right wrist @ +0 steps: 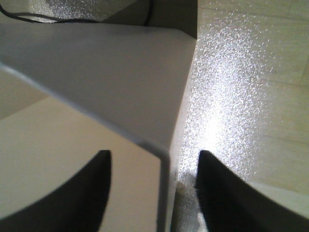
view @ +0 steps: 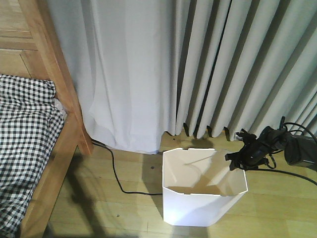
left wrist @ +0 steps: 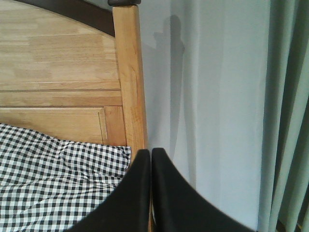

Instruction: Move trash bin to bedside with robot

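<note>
- Right hand (right wrist: 154, 166): fingers spread, straddling the wall of the trash bin (view: 200, 198); one finger inside, one outside, not touching.
- Left hand (left wrist: 150, 159): fingers pressed together, nothing between; bed post (left wrist: 130, 77) beyond.
- Wooden floor (view: 124, 173); white curtains (view: 198, 64) behind; black cable (view: 116, 176) trails across.
- Bin stands upright on the floor, right of the bed (view: 52, 168), well apart, open floor between.
- Bin inside: nothing visible.
- Checked bedding (view: 25, 134) on bed.
</note>
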Available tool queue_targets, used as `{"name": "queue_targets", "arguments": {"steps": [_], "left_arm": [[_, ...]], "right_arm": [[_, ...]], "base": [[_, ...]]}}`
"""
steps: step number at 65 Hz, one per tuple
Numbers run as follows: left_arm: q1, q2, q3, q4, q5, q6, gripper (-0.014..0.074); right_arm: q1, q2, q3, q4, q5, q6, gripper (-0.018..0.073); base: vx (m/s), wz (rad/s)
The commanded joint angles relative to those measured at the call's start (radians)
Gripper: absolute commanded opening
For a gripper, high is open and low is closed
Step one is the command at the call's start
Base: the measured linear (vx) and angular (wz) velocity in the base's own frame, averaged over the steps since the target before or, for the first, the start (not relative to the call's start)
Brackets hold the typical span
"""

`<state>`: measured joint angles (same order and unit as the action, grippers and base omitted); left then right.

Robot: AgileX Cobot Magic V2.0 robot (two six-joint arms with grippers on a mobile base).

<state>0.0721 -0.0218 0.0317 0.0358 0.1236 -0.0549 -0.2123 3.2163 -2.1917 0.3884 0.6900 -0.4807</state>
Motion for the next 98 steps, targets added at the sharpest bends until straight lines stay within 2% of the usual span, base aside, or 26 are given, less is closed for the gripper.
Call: {"name": "queue_targets", "arguments": {"steps": [1, 17, 27, 38, 57, 67, 80, 98], "left_arm": [[-0.004, -0.005, -0.024, -0.002, -0.073, -0.004, -0.0006], [-0.004, -0.005, -0.024, -0.002, -0.073, -0.004, -0.0006], [-0.004, -0.005, -0.024, -0.002, -0.073, -0.004, -0.0006], [-0.004, -0.005, -0.024, -0.002, -0.073, -0.004, -0.0006], [-0.004, -0.005, -0.024, -0.002, -0.073, -0.004, -0.0006], [-0.004, -0.005, -0.024, -0.002, -0.073, -0.004, -0.0006], [-0.004, -0.005, -0.024, -0.002, -0.073, -0.004, -0.0006], [-0.004, -0.005, -0.024, -0.002, -0.073, -0.004, -0.0006]], "right_arm": [[-0.002, -0.027, -0.021, -0.012, -0.026, -0.004, 0.0465], [-0.002, -0.031, -0.021, -0.004, 0.001, 0.0, 0.0469], [-0.004, -0.085, -0.009, -0.056, 0.068, 0.0, 0.0469], [-0.004, -0.2, 0.113, -0.058, 0.086, 0.038, 0.0469], [-0.004, -0.615, 0.597, -0.051, -0.13, 0.035, 0.0469], [-0.004, -0.872, 0.842, -0.064, -0.183, 0.003, 0.0469], [-0.004, -1.213, 0.995, -0.118, -0.166, -0.014, 0.0469], [-0.001, -1.664, 1.078, -0.123, -0.143, -0.013, 0.0469]], "base": [[0.0, 0.0], [0.0, 0.0], [0.0, 0.0], [0.0, 0.0], [0.0, 0.0], [0.0, 0.0], [0.0, 0.0], [0.0, 0.0]]}}
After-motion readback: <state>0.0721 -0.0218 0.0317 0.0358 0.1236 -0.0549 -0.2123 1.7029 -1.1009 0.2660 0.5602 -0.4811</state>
